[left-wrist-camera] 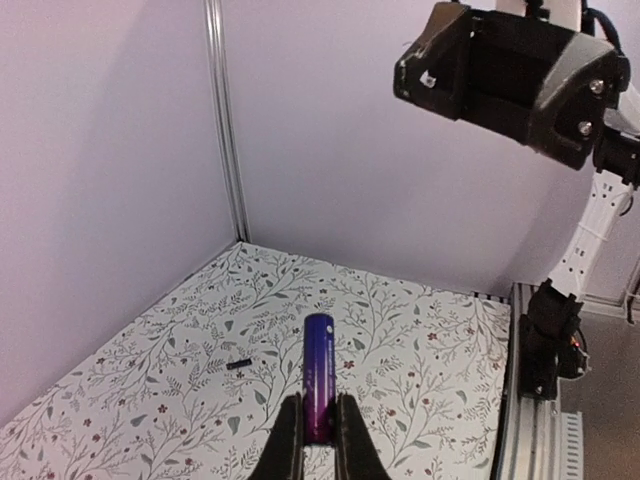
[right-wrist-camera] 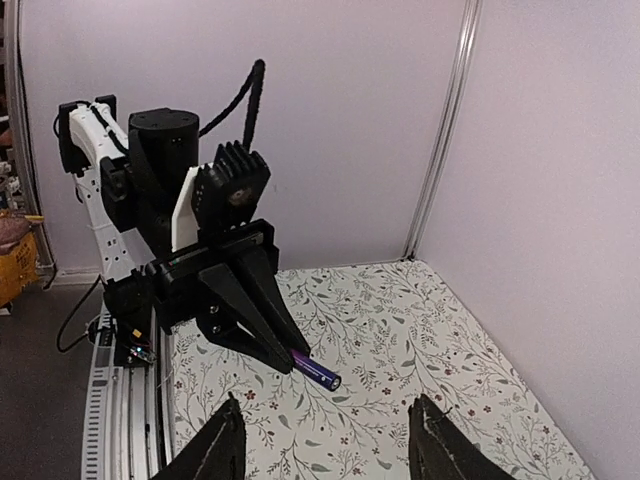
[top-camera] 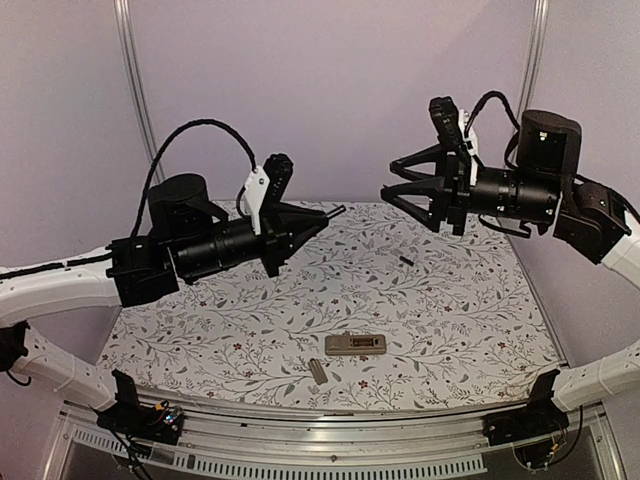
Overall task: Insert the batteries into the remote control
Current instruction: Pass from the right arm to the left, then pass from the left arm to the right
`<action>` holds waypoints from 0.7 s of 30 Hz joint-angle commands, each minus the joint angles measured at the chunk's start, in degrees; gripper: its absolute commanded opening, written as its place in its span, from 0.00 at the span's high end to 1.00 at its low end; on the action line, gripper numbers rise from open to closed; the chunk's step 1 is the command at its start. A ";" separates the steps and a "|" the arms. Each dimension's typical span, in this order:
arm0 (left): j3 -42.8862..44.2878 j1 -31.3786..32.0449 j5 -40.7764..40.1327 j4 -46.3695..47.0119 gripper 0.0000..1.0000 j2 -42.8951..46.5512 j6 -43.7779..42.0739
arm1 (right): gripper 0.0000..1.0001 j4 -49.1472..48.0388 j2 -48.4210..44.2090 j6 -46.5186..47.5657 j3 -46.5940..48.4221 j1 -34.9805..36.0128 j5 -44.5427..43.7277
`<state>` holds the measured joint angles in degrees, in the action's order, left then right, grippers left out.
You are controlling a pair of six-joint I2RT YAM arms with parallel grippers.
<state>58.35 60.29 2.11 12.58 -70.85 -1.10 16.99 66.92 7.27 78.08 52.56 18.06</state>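
1. My left fingers (top-camera: 308, 224) are clenched on one battery (left-wrist-camera: 319, 375). They grip its rear end, so most of its length projects forward, free for insertion. I hold it high above the worktop (top-camera: 200, 330), left of centre.
2. My right fingers (right-wrist-camera: 218, 448) are released and spread wide, grasping nothing. They hang opposite the left fingers at similar height, apart from the battery tip.
3. The second battery (top-camera: 406, 259) lies loose on the worktop, right of centre toward the far side, roughly under the right fingers.
4. The remote (top-camera: 355, 345) lies flat close to the near edge, tan-grey back up. I judge the recess is exposed for loading. The cover (top-camera: 318, 372) lies just near-left of it, not touching.
5. Worktop: flat, with a pale leaf-and-flower print.
6. Room: plain lilac walls on three sides, with a metal post (top-camera: 135, 80) in each far corner.
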 commanded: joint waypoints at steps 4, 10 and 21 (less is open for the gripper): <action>6.37 -3.12 6.56 -19.87 1.00 -3.49 9.24 | 0.44 10.60 0.94 40.06 -2.29 2.92 -5.50; 7.92 -3.56 9.44 -22.29 1.00 -5.21 10.93 | 0.44 8.36 7.70 54.24 -2.16 8.03 -15.39; 7.65 -4.21 12.63 -21.66 1.00 -6.08 12.38 | 0.61 2.30 12.21 58.83 -4.75 8.88 -20.24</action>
<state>65.21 56.97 12.64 -8.49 -76.01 10.39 22.46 78.19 63.70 74.74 61.21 1.72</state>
